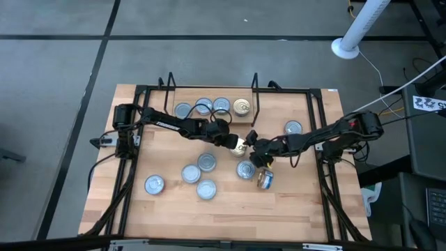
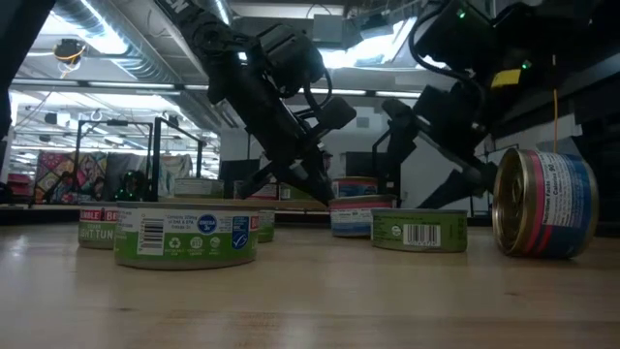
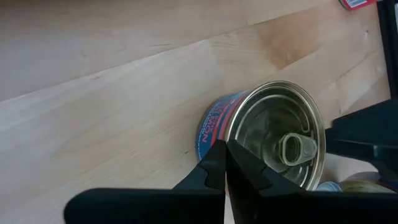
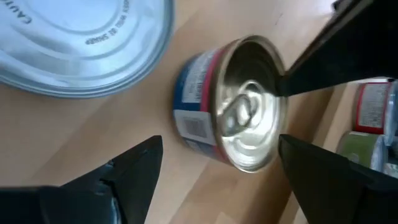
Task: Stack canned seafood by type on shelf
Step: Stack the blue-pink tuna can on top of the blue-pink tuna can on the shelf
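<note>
A blue-and-red-labelled can (image 1: 241, 147) (image 3: 273, 140) (image 4: 239, 106) with a silver pull-tab lid stands mid-table between both grippers. My left gripper (image 1: 234, 142) (image 3: 224, 163) is shut, its tips at the can's rim. My right gripper (image 1: 258, 153) (image 4: 219, 142) is open, one finger on either side of the can without touching it. The shelf (image 1: 254, 97) at the far edge holds three silver-lidded cans (image 1: 203, 106) and a gold-lidded one (image 1: 242, 107). Several more cans (image 1: 191, 173) sit on the table. My left gripper meets the can with its shut fingertips (image 3: 219, 155) at the lid's rim (image 3: 231, 134), slanting down from the table's left. I cannot tell whether the tips press on the rim or only rest against it. The can stays on the table.
A can (image 1: 265, 180) (image 2: 542, 202) lies on its side near my right gripper, beside an upright one (image 1: 245, 169). Another can (image 1: 293, 127) stands toward the right. Black frame rails (image 1: 129, 167) run along the table's sides. Bare wood lies at the near right (image 1: 300, 202).
</note>
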You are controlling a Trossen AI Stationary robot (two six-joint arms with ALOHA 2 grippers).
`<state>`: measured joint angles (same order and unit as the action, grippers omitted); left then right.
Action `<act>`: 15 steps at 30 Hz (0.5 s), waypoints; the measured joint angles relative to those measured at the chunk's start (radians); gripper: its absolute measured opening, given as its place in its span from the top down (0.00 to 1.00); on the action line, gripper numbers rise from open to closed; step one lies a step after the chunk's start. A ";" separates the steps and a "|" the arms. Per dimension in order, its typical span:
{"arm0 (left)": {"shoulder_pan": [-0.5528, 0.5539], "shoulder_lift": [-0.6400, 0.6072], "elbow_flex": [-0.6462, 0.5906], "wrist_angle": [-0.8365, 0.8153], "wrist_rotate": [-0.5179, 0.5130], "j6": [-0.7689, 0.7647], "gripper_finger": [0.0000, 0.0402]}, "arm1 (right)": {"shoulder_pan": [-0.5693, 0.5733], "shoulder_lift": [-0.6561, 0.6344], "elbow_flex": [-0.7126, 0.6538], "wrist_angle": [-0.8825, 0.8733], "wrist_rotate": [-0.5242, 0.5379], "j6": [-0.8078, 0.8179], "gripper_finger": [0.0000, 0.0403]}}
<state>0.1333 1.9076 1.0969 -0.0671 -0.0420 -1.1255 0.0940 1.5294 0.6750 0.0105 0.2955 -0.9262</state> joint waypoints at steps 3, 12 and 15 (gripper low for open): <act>0.000 0.000 0.000 -0.001 0.000 0.000 1.00 | 0.005 0.009 0.000 -0.002 0.000 0.000 0.20; 0.000 -0.002 0.002 -0.047 0.001 -0.006 1.00 | 0.022 0.009 0.000 0.000 -0.010 0.000 0.20; -0.001 -0.002 0.002 -0.046 0.000 0.000 1.00 | 0.024 0.009 0.000 0.019 -0.009 0.001 0.20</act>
<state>0.1324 1.9057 1.0987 -0.1133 -0.0418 -1.1255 0.1184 1.5379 0.6750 0.0292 0.2863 -0.9256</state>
